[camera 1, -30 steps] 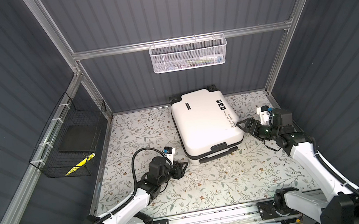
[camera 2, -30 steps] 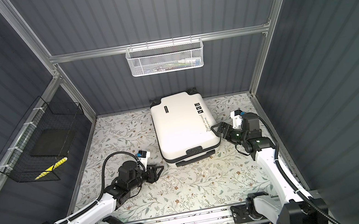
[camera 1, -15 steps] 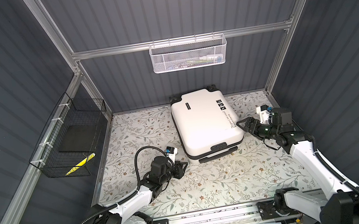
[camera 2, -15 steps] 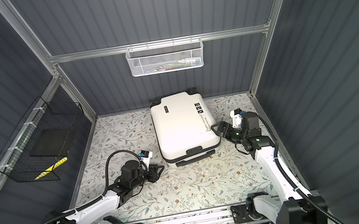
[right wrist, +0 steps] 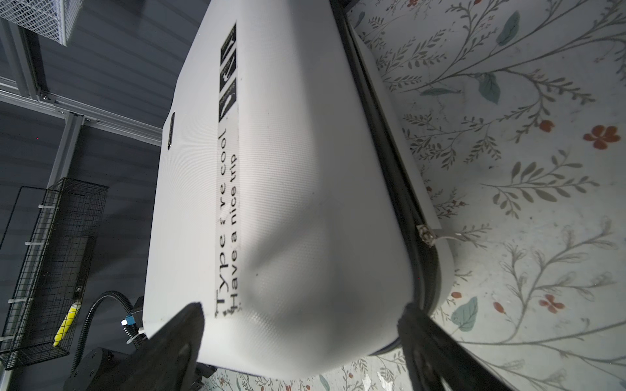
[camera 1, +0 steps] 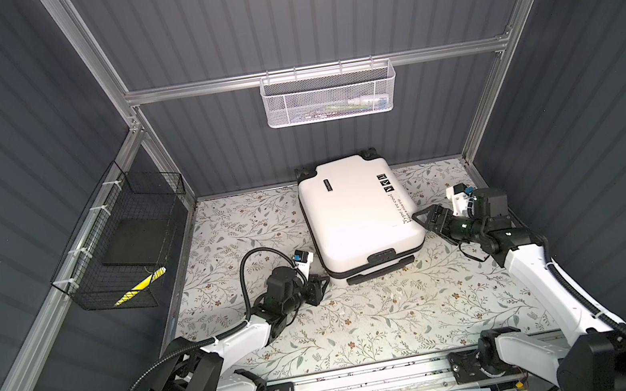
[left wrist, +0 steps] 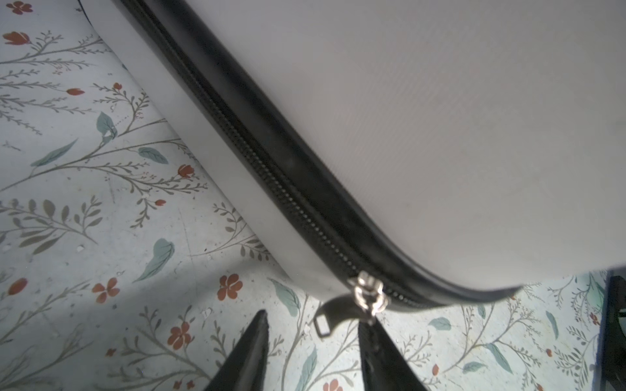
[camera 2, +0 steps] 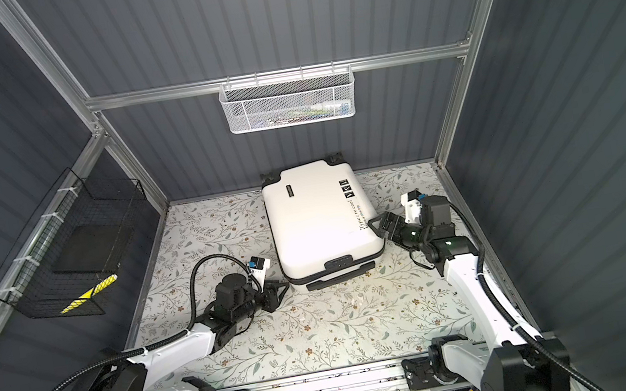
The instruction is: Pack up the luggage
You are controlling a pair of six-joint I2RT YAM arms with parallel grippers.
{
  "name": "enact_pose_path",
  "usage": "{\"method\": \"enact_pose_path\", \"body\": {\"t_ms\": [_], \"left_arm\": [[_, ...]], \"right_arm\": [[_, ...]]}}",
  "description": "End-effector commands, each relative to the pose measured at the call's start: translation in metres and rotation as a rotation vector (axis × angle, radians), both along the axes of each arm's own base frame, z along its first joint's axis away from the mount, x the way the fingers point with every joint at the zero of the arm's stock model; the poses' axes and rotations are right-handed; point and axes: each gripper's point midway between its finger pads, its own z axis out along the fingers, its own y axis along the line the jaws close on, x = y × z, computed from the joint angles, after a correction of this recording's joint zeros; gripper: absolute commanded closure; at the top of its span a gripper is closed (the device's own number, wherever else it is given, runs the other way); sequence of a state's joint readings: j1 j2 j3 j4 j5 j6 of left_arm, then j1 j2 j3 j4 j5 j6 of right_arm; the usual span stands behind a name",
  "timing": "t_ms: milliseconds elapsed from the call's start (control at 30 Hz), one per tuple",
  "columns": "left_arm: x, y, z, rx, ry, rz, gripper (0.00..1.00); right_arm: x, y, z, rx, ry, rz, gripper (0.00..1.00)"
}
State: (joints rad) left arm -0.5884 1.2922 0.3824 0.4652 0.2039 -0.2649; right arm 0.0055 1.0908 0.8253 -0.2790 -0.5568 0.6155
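One luggage (camera 1: 356,215), two baskets (camera 1: 326,98) (camera 1: 122,250) (both wall-hung)

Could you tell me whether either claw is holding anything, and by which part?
Nothing is gripped yet: the left claw brackets the zipper pull; the right claw stands open around a suitcase corner.

Shell of luggage (right wrist: 305,189), upper script line (right wrist: 222,159): "Type … 're cool", middle letters worn, not readable
Lower script line (right wrist: 233,233): "Have a nice trip"
Black square logos (right wrist: 227,74), three in a row past the script: white marks, wording too small to read
Black nameplate (right wrist: 171,130) on shell: lettering not legible
Script in both top views: too small to read
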Motion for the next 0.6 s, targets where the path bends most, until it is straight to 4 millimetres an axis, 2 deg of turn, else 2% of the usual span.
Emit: {"method": "enact_pose_path", "body": {"t_ms": [0,400,567], "left_arm": [[0.010,-0.008,0.016,-0.019,-0.061,-0.022,0.57],[0.018,-0.011,0.020,-0.022,-0.081,-0.020,0.69],[0.020,-0.011,0.022,-0.023,-0.086,-0.020,0.70]], "right_arm": [[0.001,0.003,0.002,-0.004,-0.006,0.025,0.09],[0.001,0.004,0.000,0.007,0.000,0.027,0.11],[0.001,0.004,-0.002,0.008,0.005,0.028,0.12]]}}
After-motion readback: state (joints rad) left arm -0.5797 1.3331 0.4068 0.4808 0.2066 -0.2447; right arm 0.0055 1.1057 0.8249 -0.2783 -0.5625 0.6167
